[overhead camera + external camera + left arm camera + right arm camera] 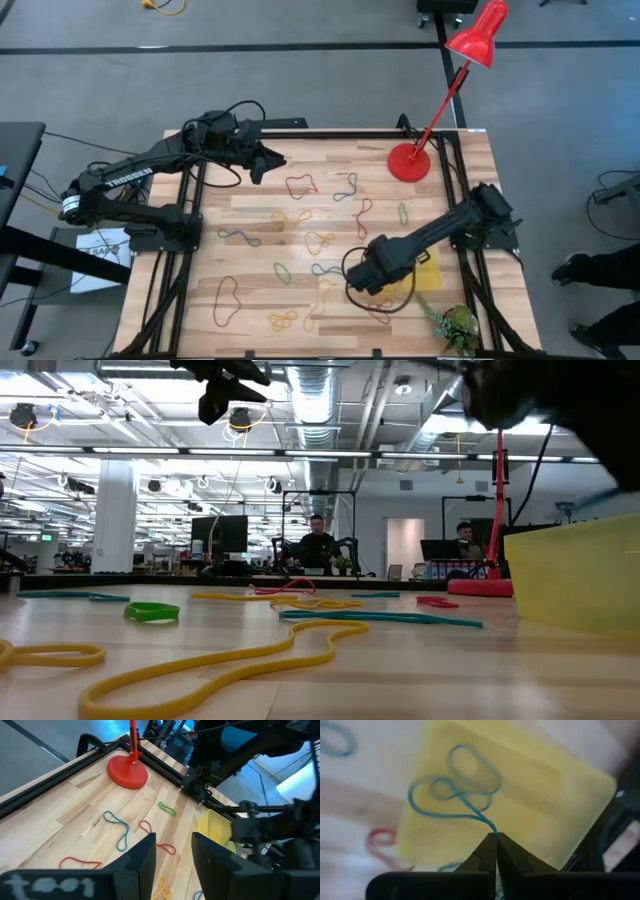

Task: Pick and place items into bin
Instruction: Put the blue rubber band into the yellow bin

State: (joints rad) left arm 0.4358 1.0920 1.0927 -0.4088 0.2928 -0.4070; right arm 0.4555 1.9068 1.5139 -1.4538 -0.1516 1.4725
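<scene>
My right gripper (496,836) is pinched fully closed on a blue rubber band (451,790) — the loop dangles over the translucent yellow bin (555,795). From the wrist view I cannot tell whether the band touches the bin floor or whether anything lies inside. The bin sits near the table's right front, beside a green plant sprig (452,322). My left gripper (272,160) hangs above the far left of the table, fingers (142,860) apart, holding nothing. Red, blue, green, yellow and orange rubber bands (301,186) lie scattered across the wooden table (250,205). A red lamp (408,162) stands at the far right. The left arm reads "TROSSEN".
</scene>
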